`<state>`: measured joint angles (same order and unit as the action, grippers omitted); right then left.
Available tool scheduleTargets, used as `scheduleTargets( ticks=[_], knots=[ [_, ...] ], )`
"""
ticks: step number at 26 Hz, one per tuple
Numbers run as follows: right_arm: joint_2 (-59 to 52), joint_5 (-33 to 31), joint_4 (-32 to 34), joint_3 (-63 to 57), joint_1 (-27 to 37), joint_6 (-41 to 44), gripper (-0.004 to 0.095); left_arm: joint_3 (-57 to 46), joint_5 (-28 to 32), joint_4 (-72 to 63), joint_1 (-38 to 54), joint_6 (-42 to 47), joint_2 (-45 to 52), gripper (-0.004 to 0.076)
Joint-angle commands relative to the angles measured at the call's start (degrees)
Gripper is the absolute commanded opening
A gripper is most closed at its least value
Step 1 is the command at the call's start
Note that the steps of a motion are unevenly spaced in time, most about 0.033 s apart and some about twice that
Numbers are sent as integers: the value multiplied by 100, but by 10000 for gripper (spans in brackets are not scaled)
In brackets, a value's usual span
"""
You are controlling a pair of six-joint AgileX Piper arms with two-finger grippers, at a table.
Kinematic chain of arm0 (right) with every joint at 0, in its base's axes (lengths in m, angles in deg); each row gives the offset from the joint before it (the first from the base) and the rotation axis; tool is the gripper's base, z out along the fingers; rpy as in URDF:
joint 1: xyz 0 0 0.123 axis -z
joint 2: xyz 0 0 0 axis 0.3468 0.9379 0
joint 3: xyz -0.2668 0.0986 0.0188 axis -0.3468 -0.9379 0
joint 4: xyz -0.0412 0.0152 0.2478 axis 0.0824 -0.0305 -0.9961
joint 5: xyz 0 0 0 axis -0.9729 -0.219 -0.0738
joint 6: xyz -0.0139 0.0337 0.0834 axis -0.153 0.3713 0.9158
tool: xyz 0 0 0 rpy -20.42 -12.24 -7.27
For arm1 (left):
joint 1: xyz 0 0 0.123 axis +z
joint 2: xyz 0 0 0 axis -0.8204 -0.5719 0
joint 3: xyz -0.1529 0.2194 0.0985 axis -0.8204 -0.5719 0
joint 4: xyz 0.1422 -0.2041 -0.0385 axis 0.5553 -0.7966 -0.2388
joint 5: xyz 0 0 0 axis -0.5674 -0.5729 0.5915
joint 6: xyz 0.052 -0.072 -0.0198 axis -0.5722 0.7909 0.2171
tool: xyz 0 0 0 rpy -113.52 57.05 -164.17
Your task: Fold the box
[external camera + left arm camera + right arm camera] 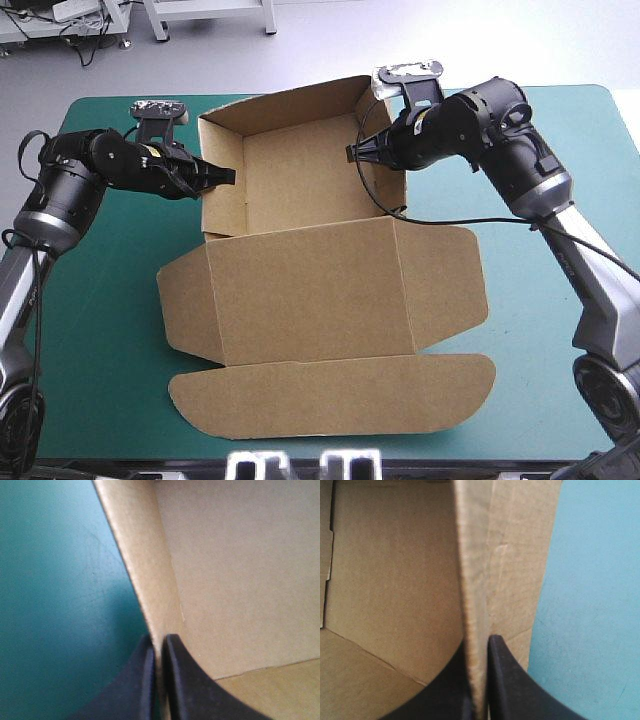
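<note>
I have the brown box [300, 270] near the middle of the table. Its open tray [300, 180] is held up off the table toward the far edge with walls raised, showing only its own board floor inside. The lid [310, 295] lies flat toward the near edge, its long flap [335, 395] outermost. My left gripper [159, 641] is clamped on the tray's left wall [145, 555], and the right gripper [479, 639] on the right wall [475, 555]. From above, the right arm [520, 170] covers much of that wall. The teal-green cover [100, 330] shows on every side.
</note>
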<state>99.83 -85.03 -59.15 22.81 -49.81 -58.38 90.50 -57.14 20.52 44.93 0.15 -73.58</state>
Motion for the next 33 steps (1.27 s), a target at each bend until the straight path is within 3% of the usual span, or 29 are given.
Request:
scheduleTargets(
  ticks=[1, 9, 17, 23, 28, 33],
  knots=[
    [-354, 157, -837, 200, -132, 15, 0, 310, -43, -507, -101, 113, 206, -10],
    [-342, -711, -311, 200, -132, 584, 0, 1159, -876, -433, -451, 446, 196, -10],
    [91, -711, -926, 83, -132, 724, 0, 1301, -1334, 851, -1109, 1122, -32, -10],
    [690, -711, -1093, 83, -132, 678, 0, 1301, -1257, 819, -1108, 1302, -512, -10],
    [1074, -711, -572, 83, -79, 678, 0, 1301, -814, 779, -1108, 1420, -918, -10],
    [1462, -711, -1072, 83, 628, 384, 0, 1301, -564, 823, -1108, 1443, -1532, -10]
  ],
)
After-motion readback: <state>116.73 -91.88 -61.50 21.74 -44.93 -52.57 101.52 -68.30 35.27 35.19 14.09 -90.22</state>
